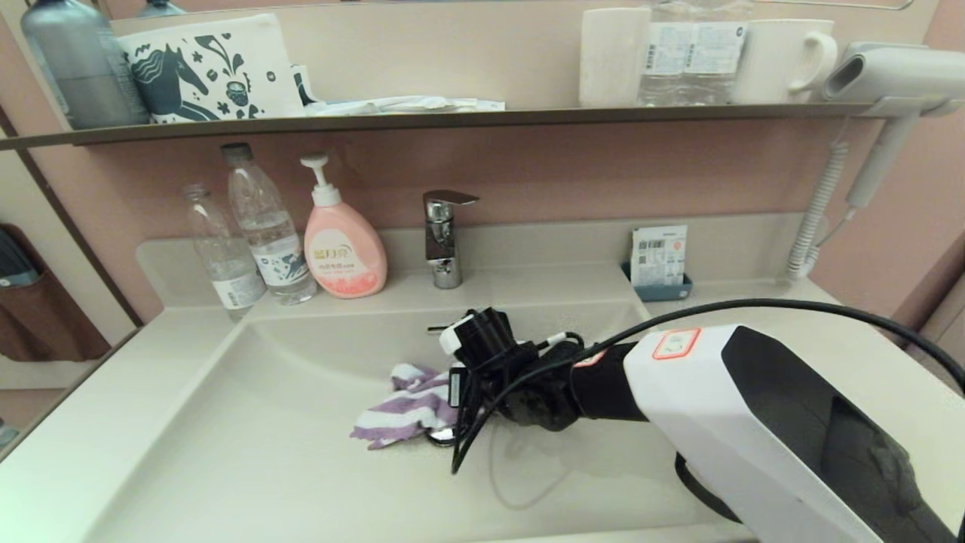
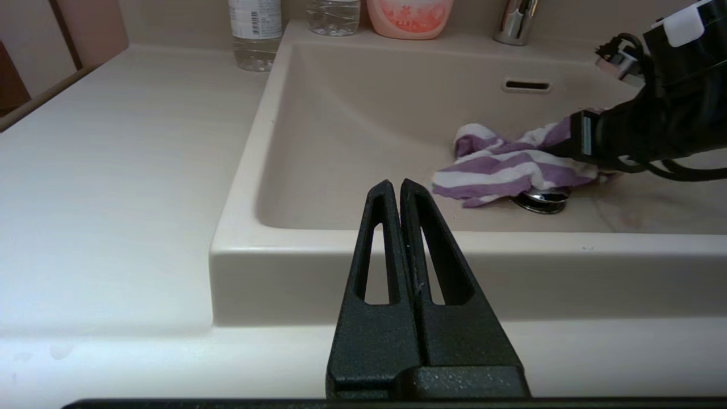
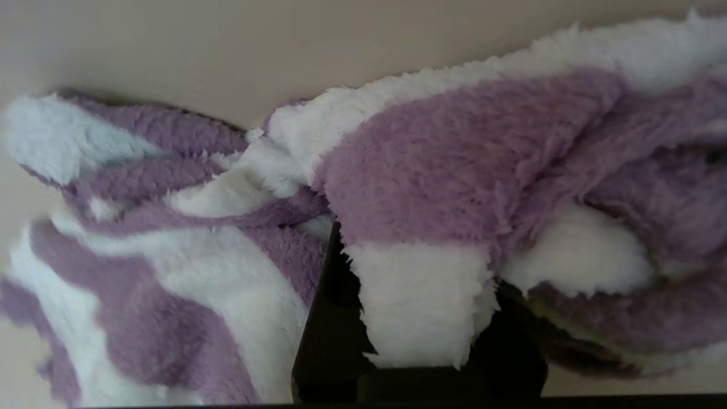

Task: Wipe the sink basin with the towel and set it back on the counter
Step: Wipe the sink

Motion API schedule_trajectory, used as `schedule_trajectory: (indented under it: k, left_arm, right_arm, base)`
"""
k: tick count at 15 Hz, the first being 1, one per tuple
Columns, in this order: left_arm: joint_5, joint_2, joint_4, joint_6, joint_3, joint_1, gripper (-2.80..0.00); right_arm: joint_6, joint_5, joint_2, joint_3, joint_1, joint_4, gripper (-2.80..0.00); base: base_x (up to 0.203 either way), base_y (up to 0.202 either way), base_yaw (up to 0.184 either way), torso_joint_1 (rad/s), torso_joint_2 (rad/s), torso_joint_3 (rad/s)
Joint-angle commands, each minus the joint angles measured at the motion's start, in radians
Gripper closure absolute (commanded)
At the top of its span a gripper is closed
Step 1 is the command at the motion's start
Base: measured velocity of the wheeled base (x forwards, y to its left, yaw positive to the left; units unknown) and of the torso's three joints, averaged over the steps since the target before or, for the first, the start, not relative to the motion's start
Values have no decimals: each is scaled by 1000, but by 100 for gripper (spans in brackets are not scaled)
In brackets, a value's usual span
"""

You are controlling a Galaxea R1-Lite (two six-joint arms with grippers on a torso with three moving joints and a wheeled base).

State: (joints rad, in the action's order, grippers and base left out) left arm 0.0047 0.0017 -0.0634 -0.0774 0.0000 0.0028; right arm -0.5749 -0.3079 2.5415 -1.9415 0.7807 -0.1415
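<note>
The purple and white striped towel (image 1: 407,411) lies bunched on the floor of the cream-white sink basin (image 1: 264,422), partly over the chrome drain plug (image 1: 439,436). My right gripper (image 1: 454,398) reaches into the basin from the right and is shut on the towel (image 3: 443,170), with a white fold pinched between its black fingers (image 3: 326,318). The left wrist view shows the towel (image 2: 500,170), the drain plug (image 2: 542,200) and the overflow slot (image 2: 527,86). My left gripper (image 2: 396,184) is shut and empty, parked low before the basin's front rim (image 2: 397,244). The counter (image 1: 113,377) flanks the basin.
A chrome faucet (image 1: 443,237) stands behind the basin. A pink soap pump bottle (image 1: 343,249) and two water bottles (image 1: 268,226) stand at the back left, a small blue tray of packets (image 1: 660,260) at the back right. A dark shelf (image 1: 452,118) and a hair dryer (image 1: 889,75) hang above.
</note>
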Motion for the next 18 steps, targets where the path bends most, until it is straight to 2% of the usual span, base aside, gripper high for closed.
schedule_trajectory:
  k: [1, 4, 7, 9, 11, 15, 18]
  left_arm:
    - [0, 1, -1, -1, 0, 0, 0]
    - [0, 1, -1, -1, 0, 0, 0]
    - [0, 1, -1, -1, 0, 0, 0]
    - [0, 1, -1, -1, 0, 0, 0]
    - [0, 1, -1, -1, 0, 0, 0]
    - [0, 1, -1, -1, 0, 0, 0]
    - [0, 1, -1, -1, 0, 0, 0]
  right_arm:
    - [-6, -7, -57, 35, -9, -63, 0]
    - [-7, -13, -121, 102, -26, -154, 0]
    - [-23, -15, -165, 112, -31, -410, 0]
    - [-63, -12, -179, 112, -20, -539, 0]
    - [-70, -5, -177, 116, 5, -665, 0]
    - [-71, 116, -170, 99, 89, -696, 0]
    - [-71, 226, -174, 21, 129, -694, 0]
  base:
    - [0, 0, 0, 0, 0, 0]
    - [0, 0, 0, 0, 0, 0]
    - [0, 0, 0, 0, 0, 0]
    - [0, 0, 0, 0, 0, 0]
    - [0, 0, 0, 0, 0, 0]
    - [0, 0, 0, 0, 0, 0]
    - [0, 0, 0, 0, 0, 0]
